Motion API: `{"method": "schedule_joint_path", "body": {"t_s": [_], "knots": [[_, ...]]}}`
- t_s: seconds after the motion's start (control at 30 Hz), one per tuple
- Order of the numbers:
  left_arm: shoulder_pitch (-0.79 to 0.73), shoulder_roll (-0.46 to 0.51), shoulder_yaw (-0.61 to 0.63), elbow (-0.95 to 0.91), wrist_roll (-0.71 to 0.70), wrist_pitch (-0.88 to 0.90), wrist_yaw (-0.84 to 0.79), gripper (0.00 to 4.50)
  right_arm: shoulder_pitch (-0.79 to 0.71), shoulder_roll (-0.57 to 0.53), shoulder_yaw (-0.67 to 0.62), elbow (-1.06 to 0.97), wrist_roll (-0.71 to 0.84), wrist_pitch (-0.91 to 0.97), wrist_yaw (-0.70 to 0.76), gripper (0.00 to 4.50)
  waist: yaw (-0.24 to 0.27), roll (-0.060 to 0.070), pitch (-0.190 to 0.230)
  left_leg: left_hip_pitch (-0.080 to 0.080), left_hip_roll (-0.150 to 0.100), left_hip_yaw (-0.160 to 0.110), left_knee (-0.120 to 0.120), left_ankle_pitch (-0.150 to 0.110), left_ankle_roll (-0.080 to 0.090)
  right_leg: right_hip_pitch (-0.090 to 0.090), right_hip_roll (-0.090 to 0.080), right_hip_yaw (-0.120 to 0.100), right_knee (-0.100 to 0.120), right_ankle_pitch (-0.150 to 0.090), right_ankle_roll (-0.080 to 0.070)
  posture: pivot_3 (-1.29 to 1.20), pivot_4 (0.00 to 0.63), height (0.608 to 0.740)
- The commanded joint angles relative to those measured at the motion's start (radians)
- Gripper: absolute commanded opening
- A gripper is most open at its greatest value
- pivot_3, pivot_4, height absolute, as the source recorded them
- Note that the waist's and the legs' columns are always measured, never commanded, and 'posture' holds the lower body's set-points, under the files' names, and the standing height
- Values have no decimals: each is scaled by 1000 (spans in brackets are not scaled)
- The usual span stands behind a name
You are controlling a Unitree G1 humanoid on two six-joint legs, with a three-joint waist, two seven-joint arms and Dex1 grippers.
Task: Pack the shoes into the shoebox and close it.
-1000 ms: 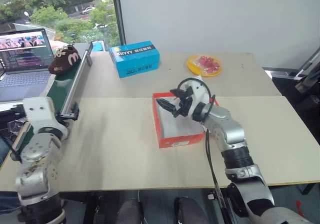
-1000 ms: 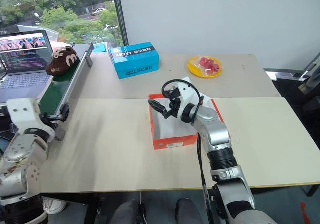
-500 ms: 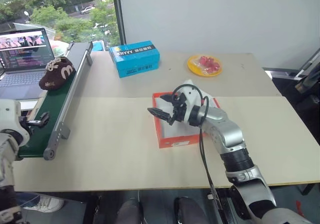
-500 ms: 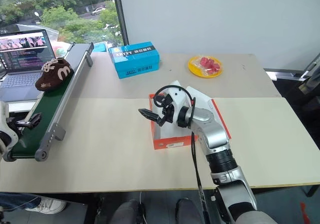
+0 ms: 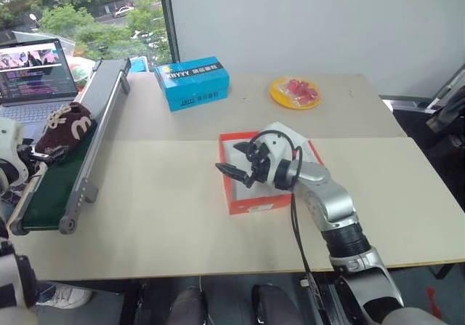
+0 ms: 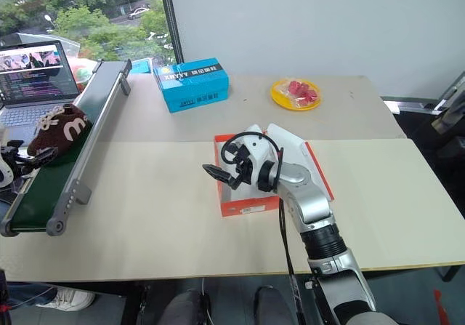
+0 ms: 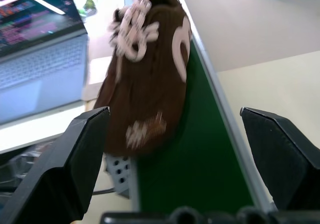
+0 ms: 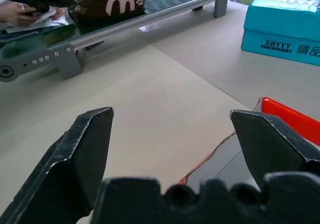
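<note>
One dark brown shoe (image 5: pixel 64 127) with a white side mark and pale laces lies on the green conveyor belt (image 5: pixel 51 194) at the left. My left gripper (image 5: pixel 33 155) is open just beside it; in the left wrist view the shoe (image 7: pixel 145 73) sits a little ahead, between the spread fingers (image 7: pixel 75 159). The orange-red shoebox (image 5: pixel 251 205) stands open mid-table, white inside, its lid (image 5: pixel 287 134) tipped back. My right gripper (image 5: pixel 232 171) hovers open and empty over the box's left wall, pointing toward the belt.
A blue box with white lettering (image 5: pixel 192 82) and a yellow plate of red pieces (image 5: pixel 294 92) sit at the back of the table. A laptop (image 5: pixel 33 74) is open left of the belt. Bare tabletop lies between belt and shoebox.
The shoe has ridden down the belt toward the near end. My left arm has swung out left to the belt beside the shoe. The right gripper has barely shifted.
</note>
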Motion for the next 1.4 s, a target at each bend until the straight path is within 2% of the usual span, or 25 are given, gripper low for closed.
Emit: {"method": "schedule_joint_path", "body": {"t_s": [0.03, 0.17, 0.37, 0.47, 0.5, 0.53, 0.57, 0.6, 0.73, 0.83, 0.9, 0.97, 1.1, 1.27, 1.4], "knots": [[-63, 53, 2, 82, 16, -51, 11, 4478, 0, -9, -18, -56, 16, 12, -8, 4500, -1, -1, 1, 0, 0, 0, 0, 0, 0, 0, 0, 0, 0, 0, 0, 0, 150, 740], [-85, 61, 4, 140, 18, -48, 12, 4478, 1, -23, -20, -59, 13, 20, -9, 4500, 1, -2, 1, 0, 0, 0, 0, 0, 0, 0, 0, 0, 0, 0, 0, 0, 150, 740], [-7, 36, -28, 170, 25, 27, -84, 4478, -5, -41, -15, -57, 7, 26, -11, 4500, 0, -3, 1, 0, 0, 0, 1, 0, 0, 0, 0, 0, 1, 0, 0, 0, 150, 740], [57, -2, -45, 119, 4, 59, -203, 3833, -8, -46, -11, -60, 4, 33, -15, 4500, 1, -2, 0, 0, 0, 0, 1, 0, 0, 0, 0, 0, 1, 0, 0, 0, 150, 740], [67, -9, -41, 100, -7, 73, -222, 3533, -9, -47, -9, -62, 4, 34, -16, 4500, 4, -1, 1, 1, 0, 1, 1, 0, 0, 0, -1, 0, 1, 0, 0, 0, 150, 740], [73, -13, -34, 81, -17, 85, -231, 2961, -8, -48, -8, -63, 5, 36, -17, 4500, 7, -1, 1, 1, -1, 1, 1, 0, 0, 1, -1, 1, 2, 0, 0, 0, 150, 740], [78, -14, -28, 63, -24, 92, -236, 2858, -8, -49, -8, -65, 5, 37, -18, 4500, 13, 0, 0, 1, -1, 1, 1, 0, 0, 1, -2, 0, 2, 0, 0, 0, 150, 740], [82, -17, -17, 33, -45, 112, -257, 2518, -7, -48, -6, -65, 4, 39, -21, 4500, 22, 0, 0, 2, -1, 0, 1, 0, 0, 1, -2, 0, 4, 0, 0, 0, 150, 740], [154, -38, 0, -176, -134, 248, -357, 1451, -2, -46, 6, -65, -1, 39, -23, 4500, 39, 0, 0, 3, -2, -1, 3, 0, 0, 2, -3, 0, 9, -3, 1, 0, 150, 740], [216, -57, 19, -372, -176, 355, -309, 748, -2, -43, 10, -64, -2, 37, -27, 4500, 56, 0, 0, 2, -2, -3, 3, 0, 0, 3, -3, 0, 9, -3, 1, 0, 150, 740], [243, -63, 35, -478, -196, 412, -278, 442, -3, -40, 10, -62, -2, 35, -31, 4500, 68, 0, 0, 1, -2, -5, 4, 0, 0, 3, -4, -1, 8, -3, 2, 0, 150, 740], [264, -75, 49, -614, -240, 504, -260, 442, -5, -34, 6, -60, 1, 35, -36, 4500, 72, 0, 0, 0, -2, -6, 5, 0, 0, 3, -4, -2, 8, -3, 2, 0, 150, 740], [248, -136, 62, -946, -378, 724, -183, 442, -5, -24, -14, -67, 17, 49, -45, 4500, 40, -5, 1, -2, -2, -7, 5, 0, 0, 2, -1, -2, 9, -3, 1, 0, 150, 740], [123, -312, 83, -1160, -527, 898, 17, 442, -16, -2, -65, -80, 64, 76, -63, 4500, 17, -6, 2, -4, -2, -11, 5, 0, 0, 0, -1, -2, 12, -3, 2, 0, 150, 740], [80, -446, 59, -1261, -591, 958, 146, 442, -51, 60, -184, -94, 204, 171, -114, 4500, -2, -6, 2, -2, -2, -16, 5, 0, 0, 1, 0, 1, 14, -2, 2, 0, 150, 740]]}}
